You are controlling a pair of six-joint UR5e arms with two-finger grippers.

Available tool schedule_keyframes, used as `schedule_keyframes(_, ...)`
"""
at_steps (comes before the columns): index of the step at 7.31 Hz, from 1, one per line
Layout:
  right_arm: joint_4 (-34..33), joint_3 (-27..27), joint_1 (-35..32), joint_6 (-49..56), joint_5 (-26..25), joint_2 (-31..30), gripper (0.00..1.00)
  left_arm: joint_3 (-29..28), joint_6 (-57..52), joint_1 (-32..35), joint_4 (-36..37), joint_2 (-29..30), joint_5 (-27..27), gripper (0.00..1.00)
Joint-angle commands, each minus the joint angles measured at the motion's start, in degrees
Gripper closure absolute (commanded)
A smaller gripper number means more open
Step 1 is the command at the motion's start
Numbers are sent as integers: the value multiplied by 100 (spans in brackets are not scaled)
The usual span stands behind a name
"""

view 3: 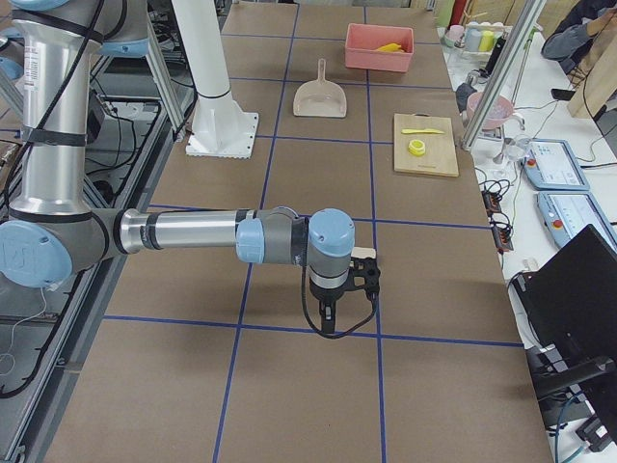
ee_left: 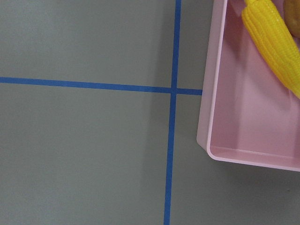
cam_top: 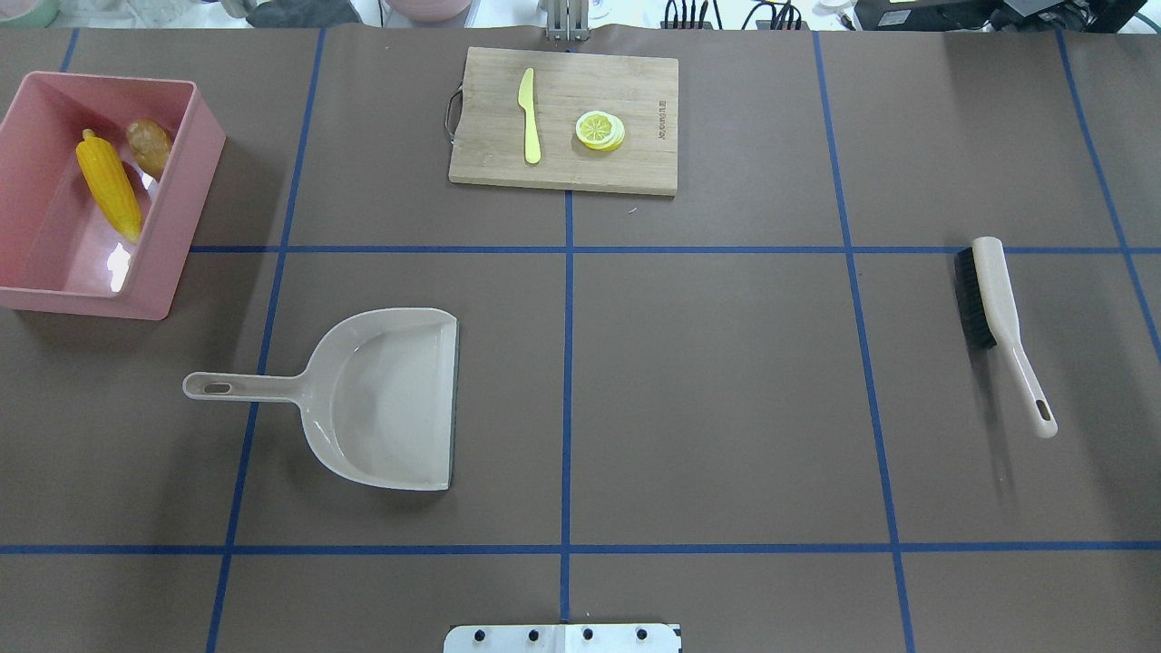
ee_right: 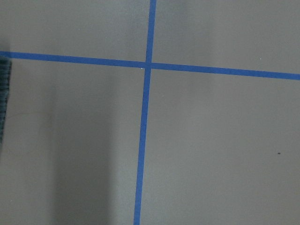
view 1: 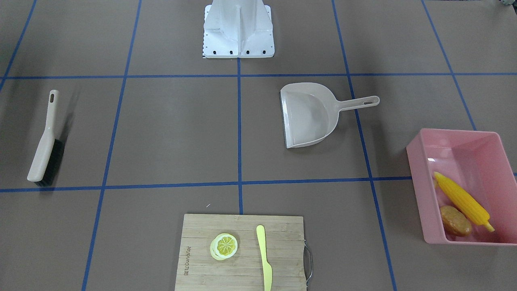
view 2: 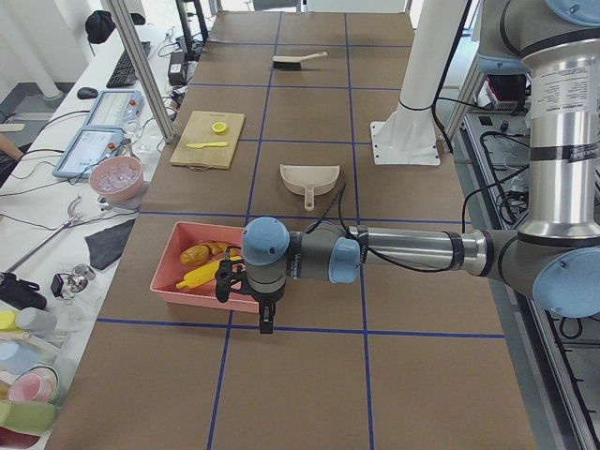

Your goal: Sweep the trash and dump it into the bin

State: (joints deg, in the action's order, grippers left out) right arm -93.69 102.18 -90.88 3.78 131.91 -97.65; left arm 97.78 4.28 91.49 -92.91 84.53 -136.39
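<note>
The pink bin (view 1: 421, 193) stands at the table's left end and also shows from overhead (cam_top: 178, 227). In it lie the yellow corn cob (view 1: 463, 199) (cam_top: 109, 185) and the brown potato (view 1: 455, 221) (cam_top: 150, 141). The ginger root is hidden or out of view. My left gripper (view 2: 265, 324) hangs above the table just outside the bin; its wrist view shows the bin's corner (ee_left: 206, 98) and the corn (ee_left: 274, 38). My right gripper (view 3: 328, 324) hangs above bare table at the other end. I cannot tell whether either gripper is open or shut.
A beige dustpan (cam_top: 385, 399) lies empty left of centre. A beige brush (cam_top: 993, 299) lies on the right, its bristles at the right wrist view's edge (ee_right: 3, 89). A wooden board (cam_top: 635, 163) at the far edge bears a lemon slice (cam_top: 600, 129) and a pale knife (cam_top: 529, 113).
</note>
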Motion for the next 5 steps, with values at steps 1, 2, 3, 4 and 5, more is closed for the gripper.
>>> schedule_keyframes(1,0,-5,0,0,-8,-8,0,-5,-94,9,10,-7,24,2)
schedule_keyframes(2,0,-5,0,0,-8,-8,0,-5,-94,9,10,-42,24,2)
schedule_keyframes(3,0,-5,0,0,-8,-8,0,-5,-94,9,10,-42,33,2)
schedule_keyframes(4,0,-5,0,0,-8,-8,0,-14,-94,1,10,-42,51,2)
schedule_keyframes(5,0,-5,0,0,-8,-8,0,-22,-85,1,62,-33,59,2)
